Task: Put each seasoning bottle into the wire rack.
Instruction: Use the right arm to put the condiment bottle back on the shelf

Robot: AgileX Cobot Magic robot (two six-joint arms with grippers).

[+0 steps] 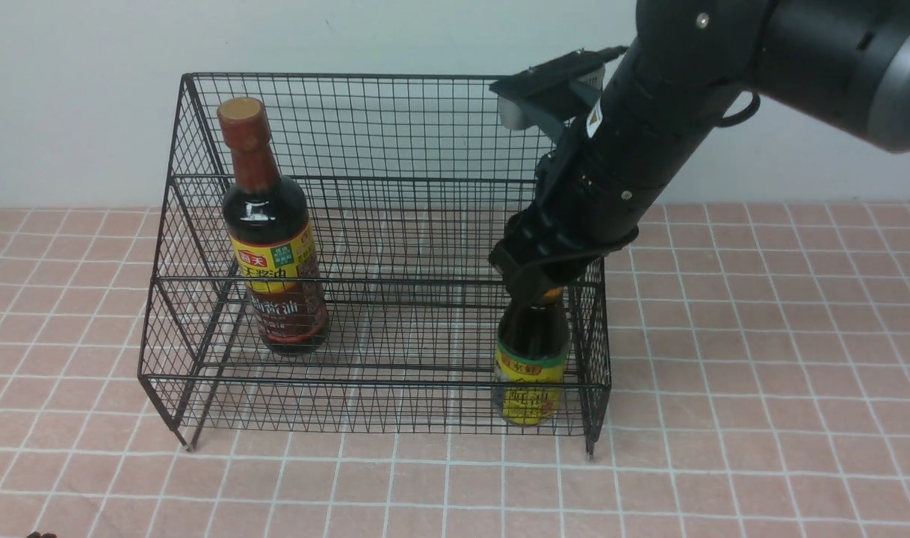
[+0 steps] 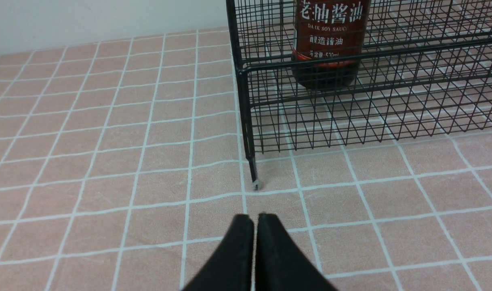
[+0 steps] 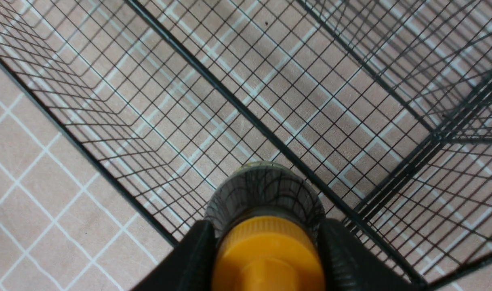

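Both bottles are found inside the rack (image 1: 350,75). The tall bottle (image 1: 276,246) is stood at centre left of the front frame, untouched. The short bottle (image 1: 531,366) is placed in the lower-right corner, its cap (image 3: 268,258) clamped between the right fingers (image 3: 191,258); release is judged outstanding. The left fingers (image 2: 234,250) are pressed together, empty.

Two bottles, tall bottle (image 1: 276,246), short bottle (image 1: 531,359), one wire rack (image 1: 395,127)

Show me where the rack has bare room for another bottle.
Free: the lower tier between the tall bottle and the short bottle, and the upper tier behind them. Crowded: the right front corner, where the right gripper holds it.
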